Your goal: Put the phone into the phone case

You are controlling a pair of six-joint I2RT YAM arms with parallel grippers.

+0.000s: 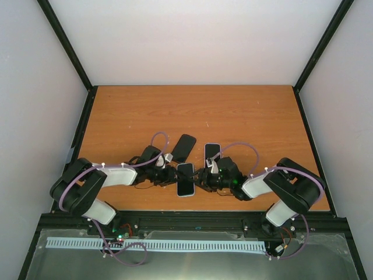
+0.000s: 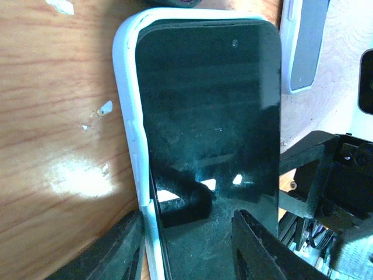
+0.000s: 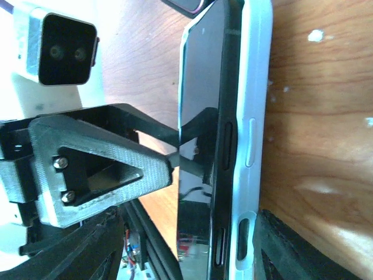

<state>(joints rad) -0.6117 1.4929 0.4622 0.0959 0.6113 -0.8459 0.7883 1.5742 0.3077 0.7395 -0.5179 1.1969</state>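
A black phone (image 1: pixel 185 179) lies in a white case (image 2: pixel 125 87) near the table's front edge, between both grippers. In the right wrist view the phone's side edge (image 3: pixel 232 146) with its buttons stands proud of the case rim (image 3: pixel 256 87), so that side is not seated. My left gripper (image 2: pixel 187 224) is open. One of its fingers sits outside the case's long edge and the other finger (image 2: pixel 262 245) rests on the screen (image 2: pixel 210 105). My right gripper (image 3: pixel 186 239) is part open, with one finger (image 3: pixel 291 251) against the case's outer side.
A second black phone (image 1: pixel 184 147) lies tilted just behind the cased one. A light-rimmed device (image 1: pixel 212 153) lies to its right, also in the left wrist view (image 2: pixel 306 46). The left arm's wrist camera (image 3: pixel 58 49) is close to the right gripper.
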